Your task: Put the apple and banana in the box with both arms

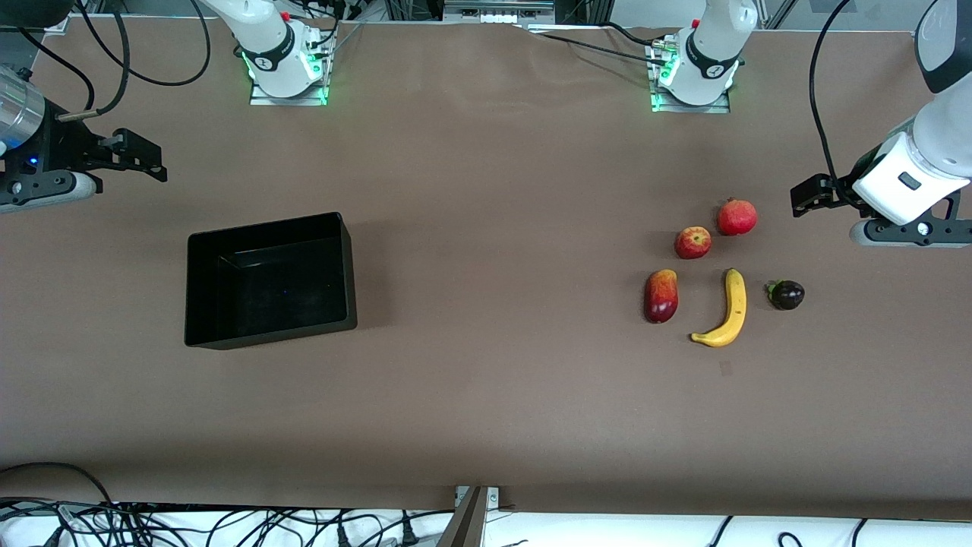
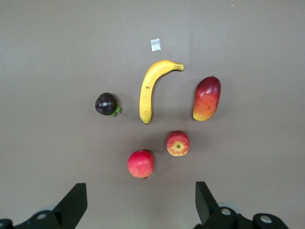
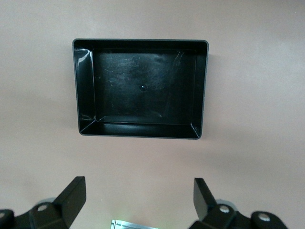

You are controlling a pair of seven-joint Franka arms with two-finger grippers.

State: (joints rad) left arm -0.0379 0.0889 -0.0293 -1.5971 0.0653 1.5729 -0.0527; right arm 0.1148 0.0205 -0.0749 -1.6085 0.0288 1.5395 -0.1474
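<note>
The apple (image 1: 692,242) lies among several fruits toward the left arm's end of the table, and the yellow banana (image 1: 727,310) lies nearer the front camera than it. In the left wrist view the apple (image 2: 177,143) and banana (image 2: 150,90) lie apart. My left gripper (image 1: 809,194) hangs open and empty in the air beside the fruits; its fingers (image 2: 74,202) stand wide apart. The black box (image 1: 266,224) stands empty toward the right arm's end. My right gripper (image 1: 140,159) hangs open and empty off the box's farther corner; its wrist view shows the box (image 3: 140,42).
A plain red round fruit (image 1: 736,217) lies beside the apple, farther from the front camera. A red-orange mango-like fruit (image 1: 661,295) and a dark purple fruit (image 1: 787,295) flank the banana. A small pale scrap (image 2: 155,45) lies by the banana's tip.
</note>
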